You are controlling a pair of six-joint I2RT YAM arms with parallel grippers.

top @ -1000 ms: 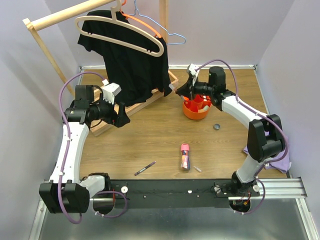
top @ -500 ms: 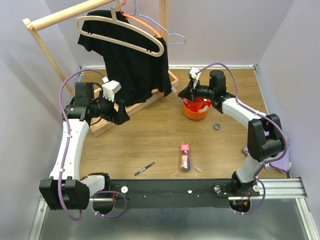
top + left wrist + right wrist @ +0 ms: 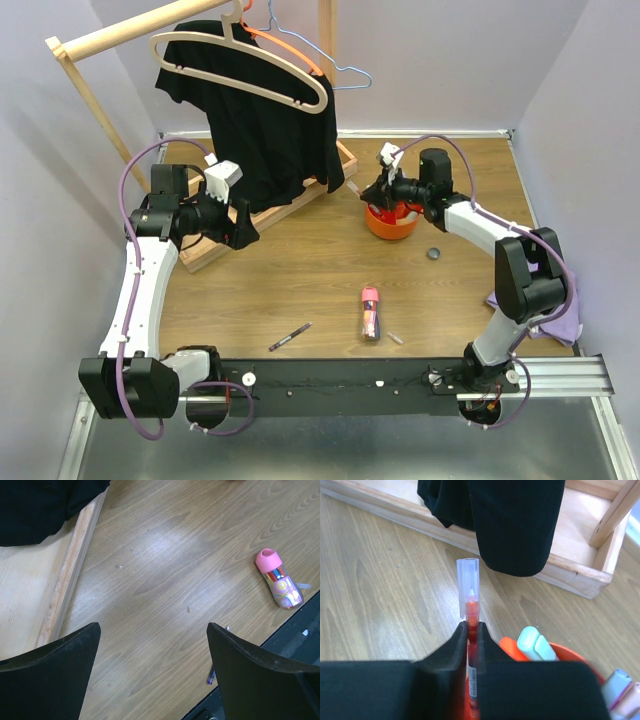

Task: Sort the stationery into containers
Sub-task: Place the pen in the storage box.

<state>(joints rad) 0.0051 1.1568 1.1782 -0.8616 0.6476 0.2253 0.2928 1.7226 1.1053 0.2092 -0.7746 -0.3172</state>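
The round orange organiser [image 3: 391,222] stands at the back centre-right and holds several pens. My right gripper [image 3: 381,187] is over its left rim, shut on a red pen with a clear cap [image 3: 470,602]. A pale green highlighter [image 3: 535,643] stands in the organiser's rim [image 3: 560,652] beside it. A pink-capped tube [image 3: 370,314] lies on the table, also in the left wrist view [image 3: 278,579]. A slim purple pen [image 3: 290,336] lies near the front edge. My left gripper [image 3: 244,222] is open and empty, high over the table's left part.
A wooden rack base [image 3: 285,205] with a black shirt [image 3: 265,130] on hangers stands at the back left. A small dark round cap [image 3: 434,253] lies right of centre. A small white piece [image 3: 396,339] lies by the tube. A purple cloth [image 3: 560,320] sits at the right edge.
My right gripper has moved down and slightly right with the red pen, closer onto the organiser. My left gripper has shifted slightly.
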